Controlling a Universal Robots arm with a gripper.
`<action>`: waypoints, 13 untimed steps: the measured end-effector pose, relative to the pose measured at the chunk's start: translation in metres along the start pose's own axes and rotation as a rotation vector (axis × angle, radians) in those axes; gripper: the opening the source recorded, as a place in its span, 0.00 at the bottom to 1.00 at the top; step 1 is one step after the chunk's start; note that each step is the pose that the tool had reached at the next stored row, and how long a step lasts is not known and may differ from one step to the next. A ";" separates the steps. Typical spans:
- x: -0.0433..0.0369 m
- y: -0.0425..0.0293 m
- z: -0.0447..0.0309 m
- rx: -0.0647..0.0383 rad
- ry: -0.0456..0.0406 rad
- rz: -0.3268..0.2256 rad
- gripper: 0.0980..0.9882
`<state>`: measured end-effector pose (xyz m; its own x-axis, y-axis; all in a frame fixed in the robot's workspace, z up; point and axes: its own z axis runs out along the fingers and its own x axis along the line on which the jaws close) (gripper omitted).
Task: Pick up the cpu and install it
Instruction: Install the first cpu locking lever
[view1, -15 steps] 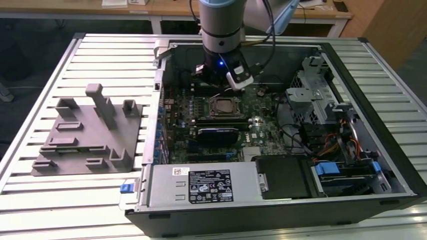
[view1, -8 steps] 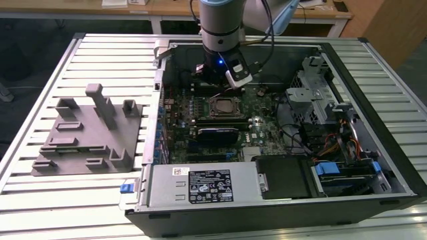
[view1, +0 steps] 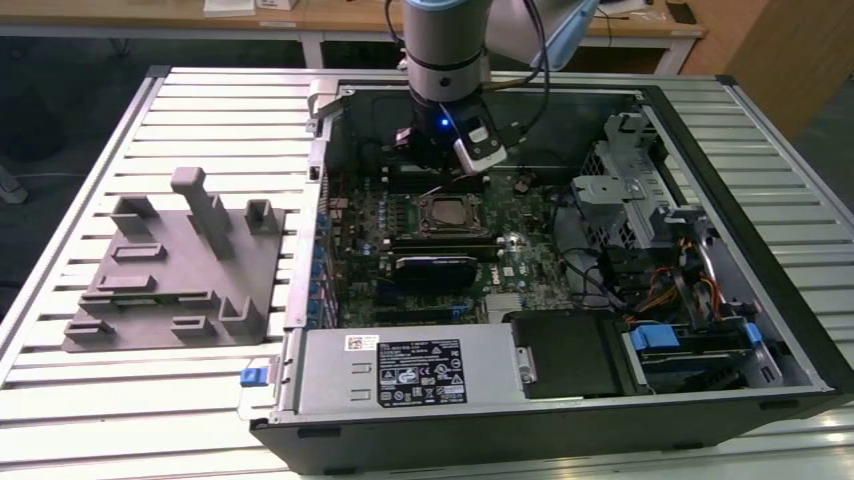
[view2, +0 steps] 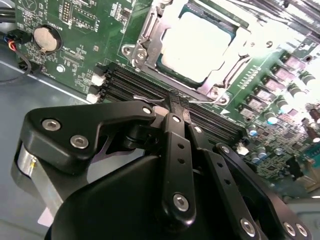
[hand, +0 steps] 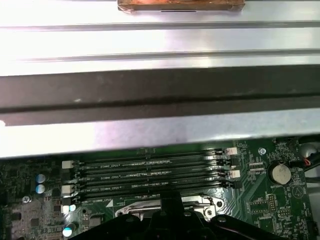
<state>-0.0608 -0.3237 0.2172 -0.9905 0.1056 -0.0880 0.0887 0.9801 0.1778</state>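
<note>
**CPU seated in its socket, gripper closed just above the board**

Nearest us in the second wrist view is the gripper (view2: 176, 102), its black linkages filling the foreground; we see the fingertips pressed together with nothing between them. Just past the tips lies a row of black memory slots (view2: 200, 117), and beyond those the cpu (view2: 200, 42), its pale metal top lying flat inside the socket frame (view2: 145, 37) on the green motherboard (view2: 75, 65).

In the exterior view we find the gripper (view1: 447, 172) low inside the open computer case (view1: 747, 330), close beside the cpu (view1: 445, 211). The grey fixture (view1: 167, 265) sits on the slatted table (view1: 80, 400) at the exterior view's left, well apart from the arm.
</note>
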 end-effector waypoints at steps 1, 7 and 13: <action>-0.0011 0.0010 0.0007 0.003 -0.0004 0.001 0.01; -0.0044 0.0034 0.0024 0.009 -0.0016 0.004 0.01; -0.0044 0.0030 0.0035 0.008 -0.0106 0.002 0.01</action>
<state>-0.0558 -0.3206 0.2147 -0.9892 0.1092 -0.0981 0.0915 0.9812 0.1700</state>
